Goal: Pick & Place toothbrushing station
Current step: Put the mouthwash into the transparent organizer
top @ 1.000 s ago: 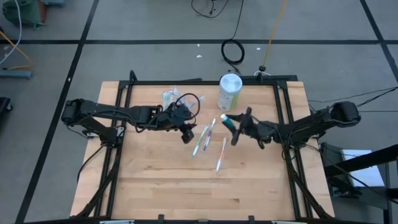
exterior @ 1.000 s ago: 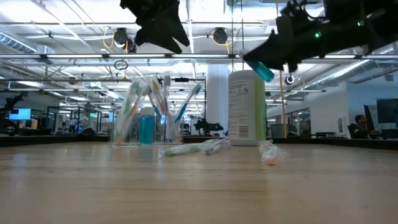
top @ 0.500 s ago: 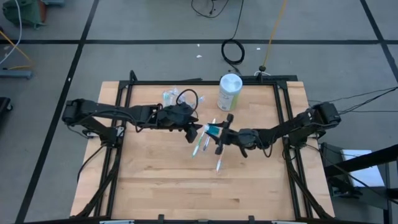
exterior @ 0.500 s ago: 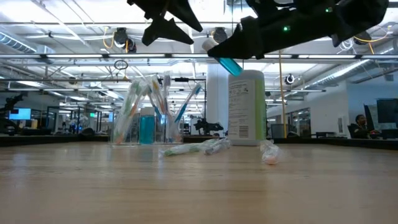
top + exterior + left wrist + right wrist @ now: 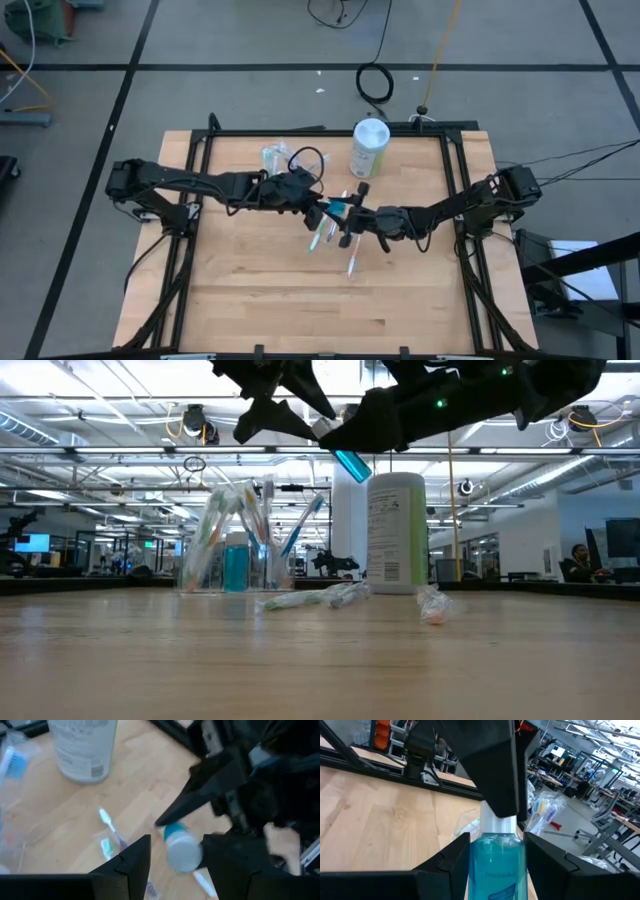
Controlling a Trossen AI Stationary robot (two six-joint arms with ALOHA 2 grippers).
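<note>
The clear cup with toothbrushes and teal tubes stands at the table's far side, left of the middle; it also shows in the low view. My right gripper is shut on a small teal bottle with a white cap, above the table's middle. My left gripper is open right beside it. Its two fingers stand on either side of the bottle's white cap. I cannot tell whether they touch the cap. My right gripper pinches the teal bottle's body between its two fingers, which lie along the bottle. The fingers come from the table's right, roughly level. The white cap sticks out past the fingertips toward my left gripper. The bottle is lifted clear of the table, tilted.
A tall pale-green canister with a white lid stands at the far edge, right of the cup. Wrapped toothbrushes lie loose on the wood below the grippers and a little nearer. The near half of the table is bare wood.
My right gripper has carried the teal bottle toward the table's left, from near the canister to my left gripper, keeping it clear of the table. My left gripper has shifted a little toward the right, and its fingers now stand around the bottle's cap.
</note>
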